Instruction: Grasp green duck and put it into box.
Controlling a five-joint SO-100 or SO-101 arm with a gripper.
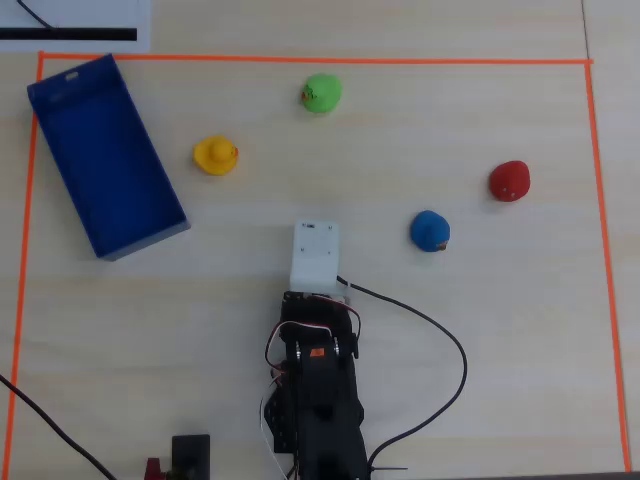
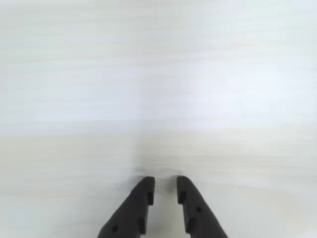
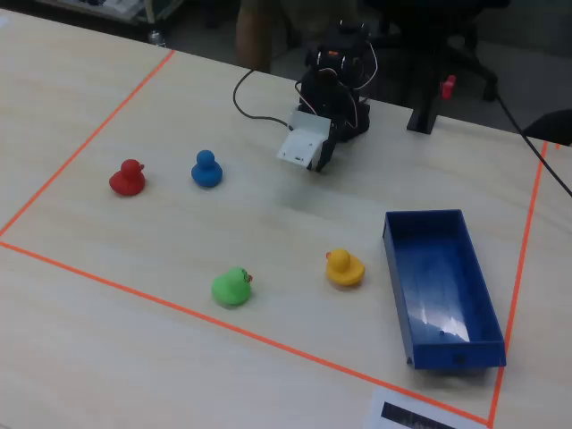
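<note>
The green duck (image 1: 321,92) sits on the table at the far middle of the overhead view, near the orange tape; in the fixed view the green duck (image 3: 231,286) is at the front. The dark blue box (image 1: 104,155) lies empty at the overhead view's left and shows at the right of the fixed view (image 3: 440,286). My gripper (image 2: 165,182) hangs over bare table, its two black fingers a narrow gap apart with nothing between them. In the overhead view the white wrist housing (image 1: 315,255) hides it, well short of the duck.
A yellow duck (image 1: 215,155) sits between box and green duck. A blue duck (image 1: 430,230) and a red duck (image 1: 509,181) sit to the right. Orange tape (image 1: 300,58) frames the work area. A black cable (image 1: 440,340) loops right of the arm.
</note>
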